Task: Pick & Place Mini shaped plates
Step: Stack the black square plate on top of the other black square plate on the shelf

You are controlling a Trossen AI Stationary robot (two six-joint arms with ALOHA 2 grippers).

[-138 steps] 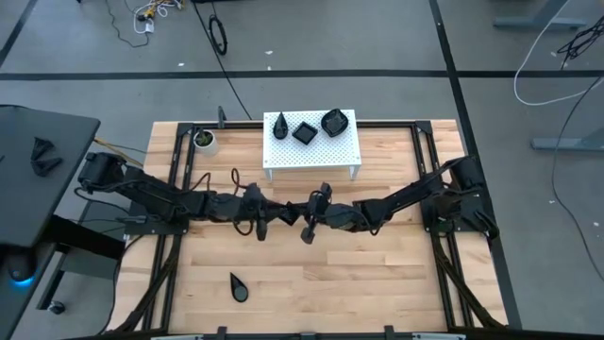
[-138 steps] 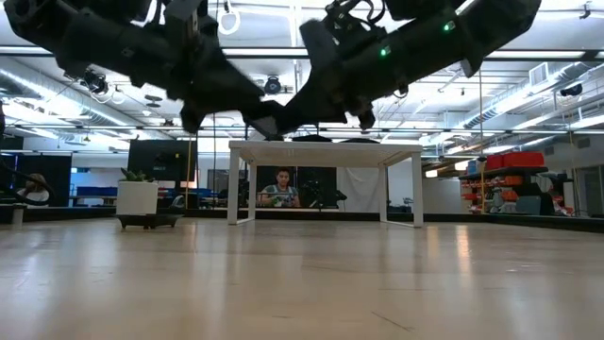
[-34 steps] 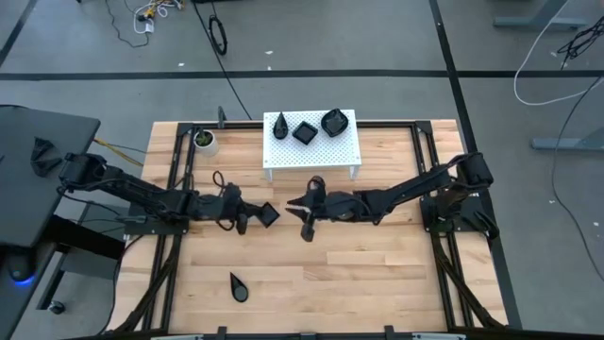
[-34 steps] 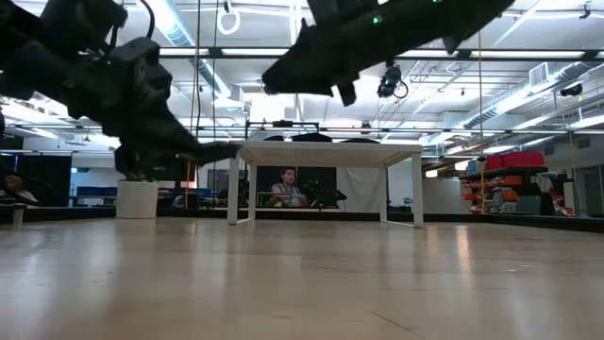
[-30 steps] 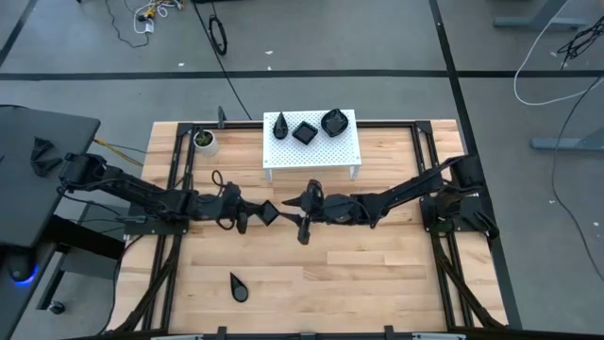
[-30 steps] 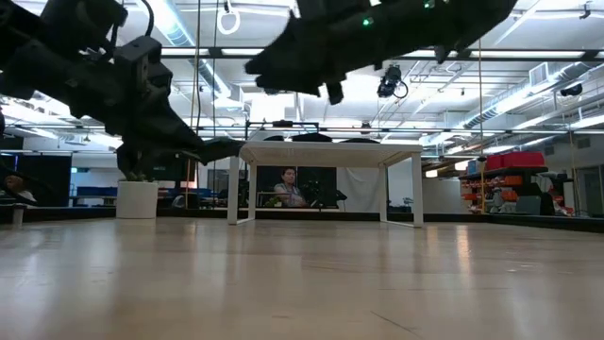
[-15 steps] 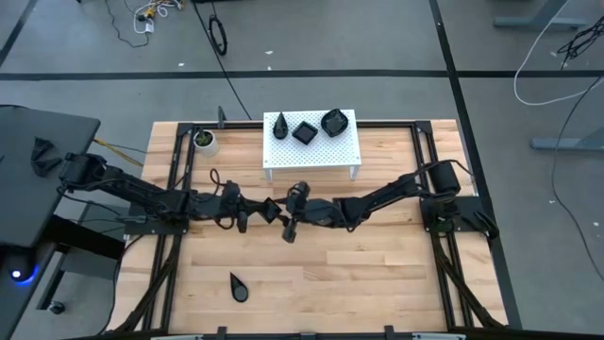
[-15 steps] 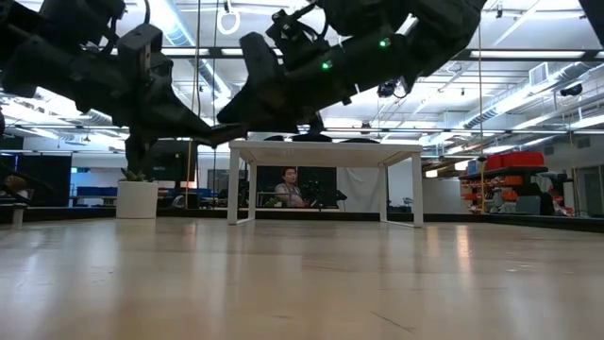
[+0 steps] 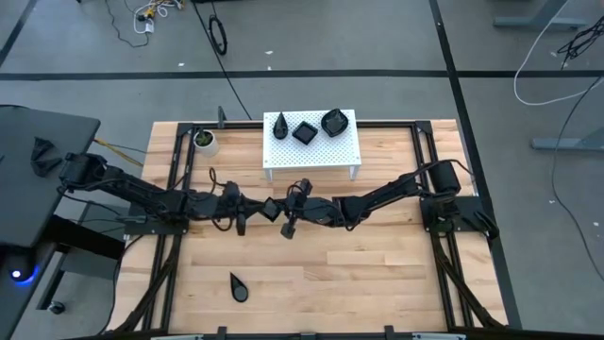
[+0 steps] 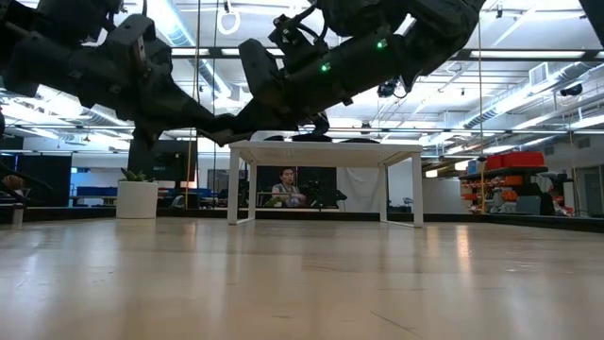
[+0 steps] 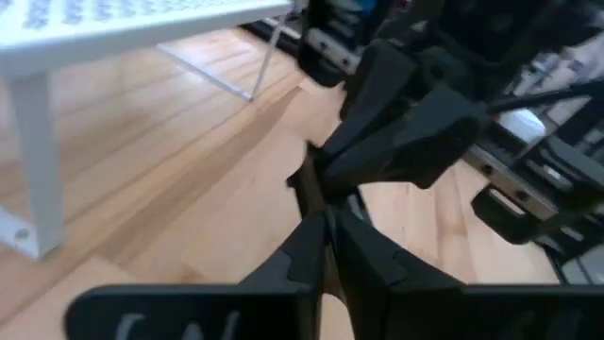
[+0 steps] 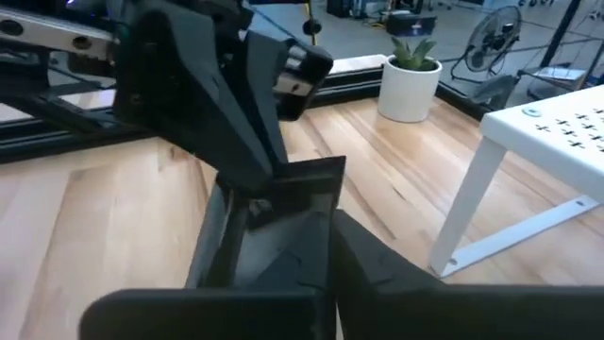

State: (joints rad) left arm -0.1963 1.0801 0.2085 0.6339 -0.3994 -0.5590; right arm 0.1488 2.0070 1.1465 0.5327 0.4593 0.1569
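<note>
A small square plate [image 9: 269, 209] hangs in the air above the middle of the counter [image 9: 377, 283], caught between the two hands. The left hand [image 9: 261, 208] comes in from the left with its arm stretched low and nearly level across the wood; its fingers are pressed onto the plate's left edge. The right hand [image 9: 280, 212] reaches in from the opposite side, arm likewise long and flat, and its fingers pinch the same plate from the right, as the right wrist view shows, where the plate [image 12: 283, 194] sits clamped between both sets of dark fingers. In the low view the two hands meet just left of the white stand's front, well above the counter surface.

Counted from above, five mini plates show in all: the one held; a teardrop plate [image 9: 238, 287] lying alone on the wood near the front left; and three on the white perforated stand [image 9: 330, 151] at the back, a teardrop [image 9: 280, 126], a square [image 9: 304, 132] and a shell-shaped one [image 9: 333, 122], side by side. One small white planter [image 9: 204, 141] stands just left of the stand
</note>
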